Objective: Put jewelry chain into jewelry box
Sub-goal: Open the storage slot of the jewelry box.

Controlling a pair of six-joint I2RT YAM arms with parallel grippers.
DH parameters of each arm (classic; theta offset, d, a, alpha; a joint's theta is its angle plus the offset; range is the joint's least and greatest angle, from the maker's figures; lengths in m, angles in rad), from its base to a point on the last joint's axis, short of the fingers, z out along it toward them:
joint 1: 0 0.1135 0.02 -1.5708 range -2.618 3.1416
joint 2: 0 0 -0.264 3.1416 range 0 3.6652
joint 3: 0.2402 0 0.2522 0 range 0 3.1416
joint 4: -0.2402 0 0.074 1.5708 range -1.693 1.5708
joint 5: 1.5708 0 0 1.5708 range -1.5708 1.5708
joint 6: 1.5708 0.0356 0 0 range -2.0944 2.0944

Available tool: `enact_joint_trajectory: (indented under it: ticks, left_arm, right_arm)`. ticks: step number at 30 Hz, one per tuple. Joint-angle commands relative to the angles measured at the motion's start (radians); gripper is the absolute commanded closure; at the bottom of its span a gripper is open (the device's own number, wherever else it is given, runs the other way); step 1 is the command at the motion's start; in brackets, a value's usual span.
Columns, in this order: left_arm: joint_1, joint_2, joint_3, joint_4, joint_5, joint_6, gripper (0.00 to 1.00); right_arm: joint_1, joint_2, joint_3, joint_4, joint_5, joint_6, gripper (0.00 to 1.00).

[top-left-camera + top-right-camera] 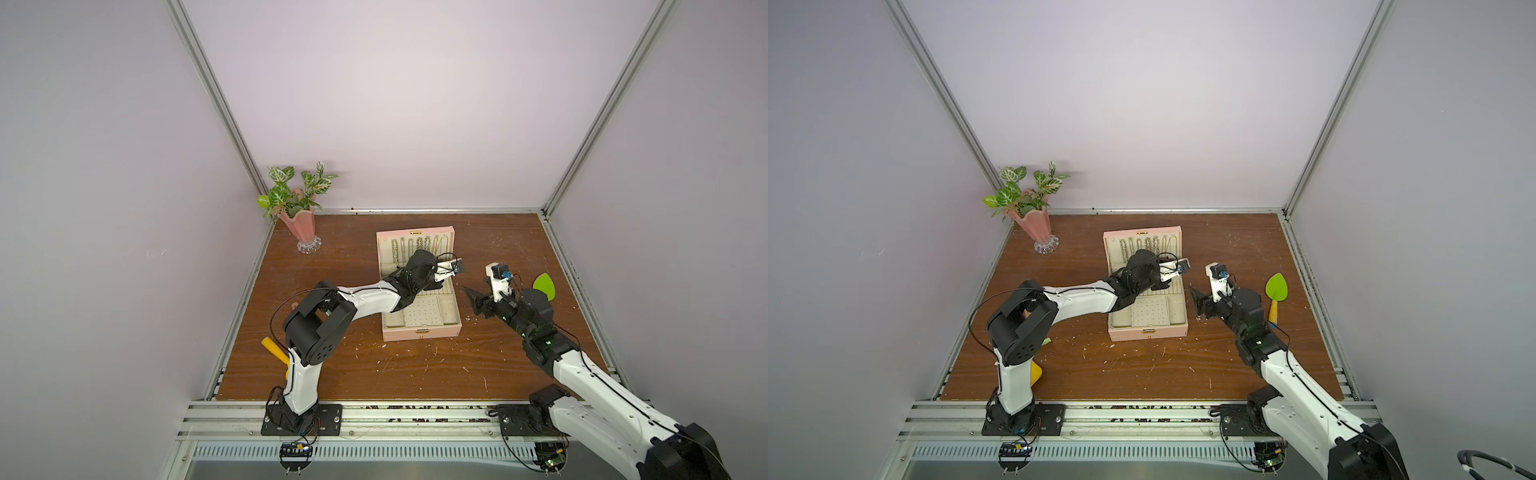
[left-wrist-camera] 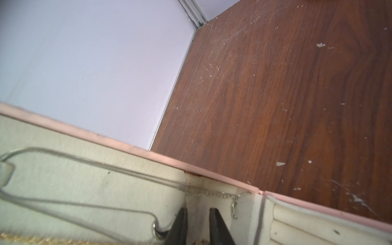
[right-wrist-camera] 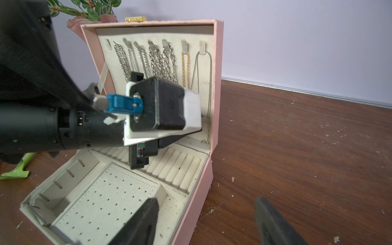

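The pink jewelry box [image 1: 419,332] [image 1: 1148,333] stands open mid-table, its lid upright. In the right wrist view the thin pale jewelry chain [image 3: 210,89] hangs from the hook nearest the lid's right edge. Its clasp end [image 2: 212,193] dangles by the hinge corner. My left gripper [image 1: 435,286] [image 2: 199,222] reaches into the box at the foot of the lid. Its fingers stand a little apart beside the clasp end, with cream lining showing between them. My right gripper [image 1: 478,301] [image 3: 207,222] is open wide at the box's right side, both fingers over the table.
Several chunky chains [image 3: 157,61] hang on the other lid hooks. A pink vase with a plant [image 1: 299,224] stands at the back left. A green spatula [image 1: 1277,286] lies right of my right arm, and a yellow handle [image 1: 274,349] lies by the left arm's base.
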Motion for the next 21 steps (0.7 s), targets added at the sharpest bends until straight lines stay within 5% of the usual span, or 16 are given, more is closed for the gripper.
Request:
enact_joint_trajectory:
  ticks: [1, 15, 21]
  left_arm:
    - [-0.005, 0.028, 0.007, -0.033, -0.079, 0.002, 0.77]
    - [-0.004, 0.024, -0.026, -0.018, -0.161, -0.003, 0.72]
    - [-0.004, 0.033, -0.021, -0.018, -0.148, -0.008, 0.87]
  right_arm:
    - [-0.005, -0.01, -0.006, 0.029, -0.009, 0.015, 0.26]
    - [-0.009, -0.018, -0.012, 0.029, -0.008, 0.015, 0.26]
    - [-0.012, -0.016, -0.013, 0.033, -0.016, 0.022, 0.26]
